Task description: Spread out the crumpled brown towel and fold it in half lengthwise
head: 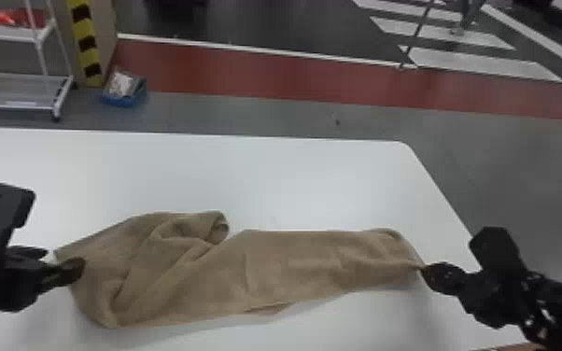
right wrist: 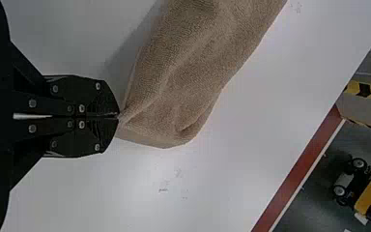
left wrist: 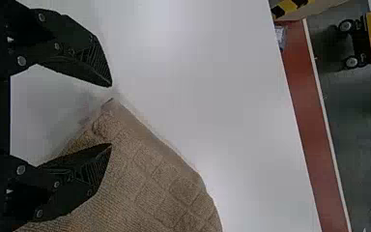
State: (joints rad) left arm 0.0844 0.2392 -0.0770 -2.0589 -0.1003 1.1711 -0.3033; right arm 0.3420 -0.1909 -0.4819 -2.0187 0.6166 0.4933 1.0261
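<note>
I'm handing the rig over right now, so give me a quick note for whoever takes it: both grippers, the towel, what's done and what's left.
Left gripper: open, a corner of the brown towel between its fingers, not clamped.
Right gripper: shut on the corner at the towel's right end.
Towel: on the white table, stretched between the two grippers, its left part bunched and curled over at the far edge.
Done: partly spread, the right part flatter than the left.
Left to do: probably grip the left corner, open out the bunched part, then fold in half lengthwise.
</note>
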